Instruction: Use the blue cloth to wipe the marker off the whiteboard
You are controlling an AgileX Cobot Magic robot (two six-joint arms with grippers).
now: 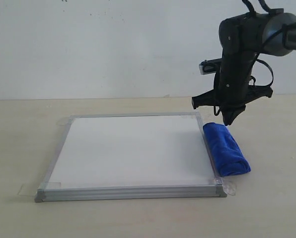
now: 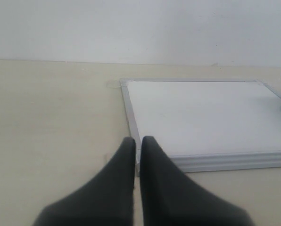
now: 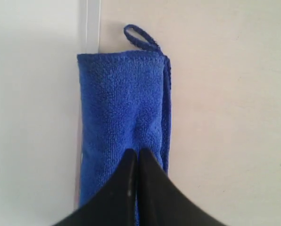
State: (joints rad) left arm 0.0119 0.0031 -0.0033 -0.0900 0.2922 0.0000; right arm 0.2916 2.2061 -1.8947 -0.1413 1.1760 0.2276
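Note:
The whiteboard (image 1: 133,148) lies flat on the table in its silver frame, and its white face shows no red marker lines in any view. The blue cloth (image 1: 226,148) lies as a rolled bundle on the table against the board's right frame edge. My right gripper (image 1: 231,120) hangs shut just over the cloth's far end, holding nothing. In the right wrist view its fingertips (image 3: 136,153) are together above the cloth (image 3: 121,103), whose loop (image 3: 139,37) points away. My left gripper (image 2: 137,140) is shut and empty near a corner of the whiteboard (image 2: 202,113); it is out of the exterior view.
The beige table (image 1: 138,218) runs back to a white wall (image 1: 88,44). Clear tape tabs (image 1: 26,189) stick out at the board's corners. The right arm (image 1: 242,49) reaches down from the upper right.

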